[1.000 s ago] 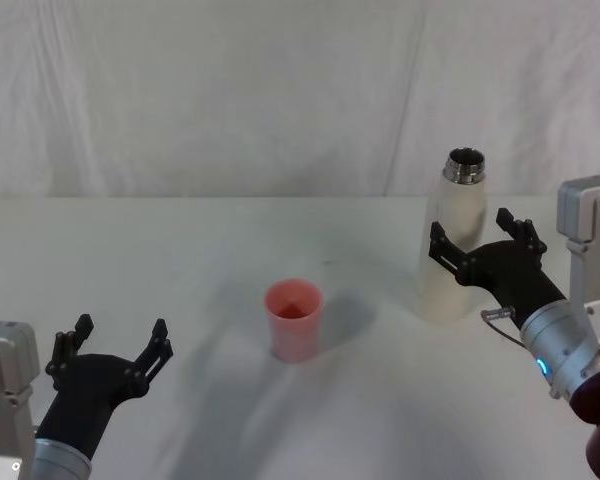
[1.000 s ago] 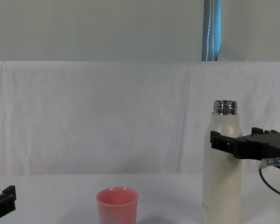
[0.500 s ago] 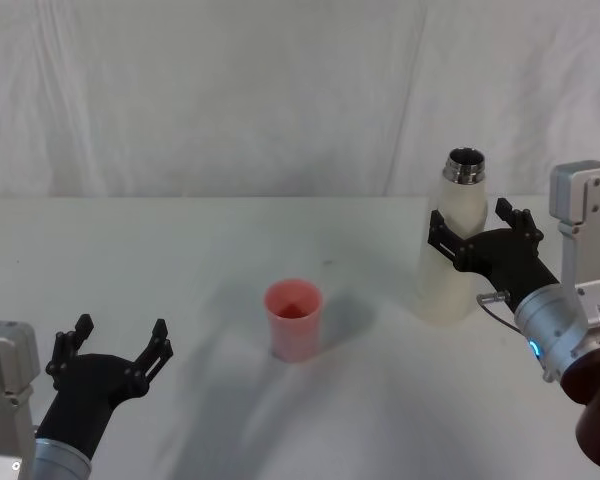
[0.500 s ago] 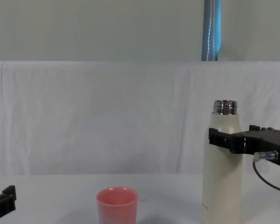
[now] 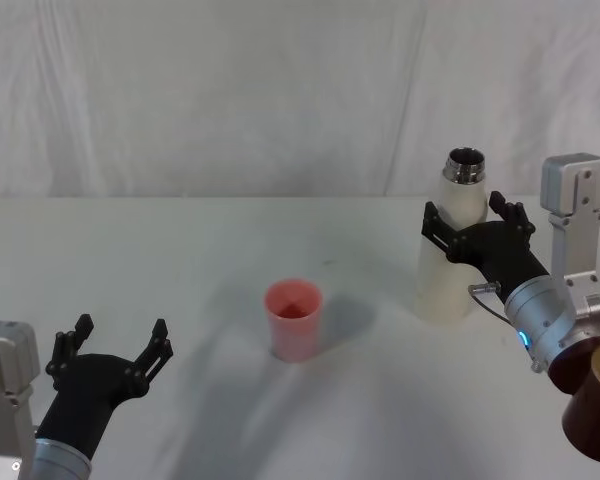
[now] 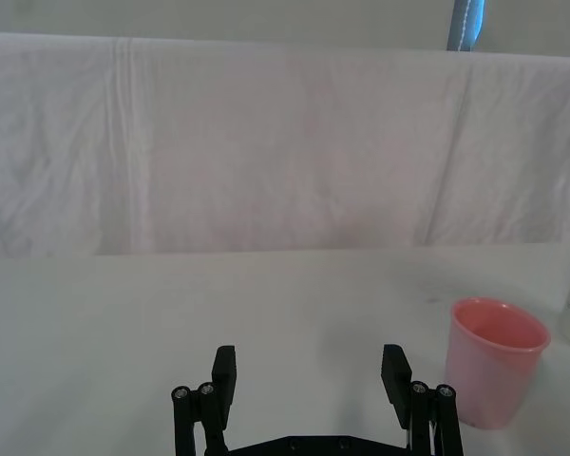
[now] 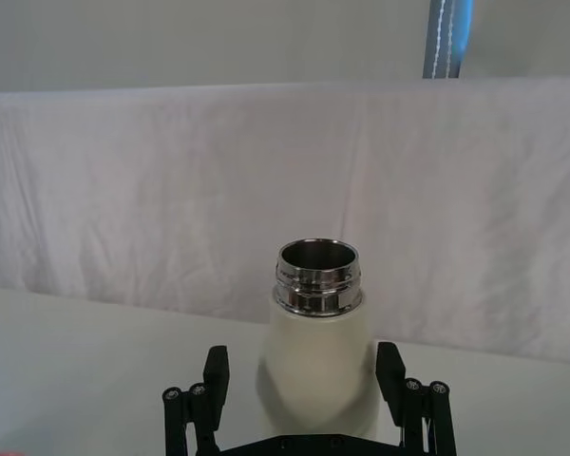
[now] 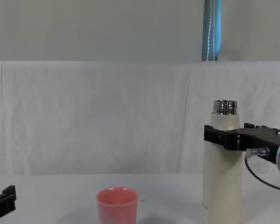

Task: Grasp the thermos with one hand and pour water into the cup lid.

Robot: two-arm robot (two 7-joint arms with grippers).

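The right gripper (image 5: 469,226) is straddling the upper body of the thermos (image 5: 450,250), its fingers spread to either side and not yet pressing the cream wall. To do this well, it should be closing squarely below the steel neck (image 7: 318,276), keeping the bottle upright on the white table (image 5: 200,250). The pink cup lid (image 5: 294,319) is standing well apart toward the robot's left; the left gripper (image 5: 115,348) is hanging open, idle, near the table's front edge

A staged test setup, likely a lab. White cloth (image 8: 107,116) drapes the far backdrop. The bench (image 5: 180,250) is plain white.
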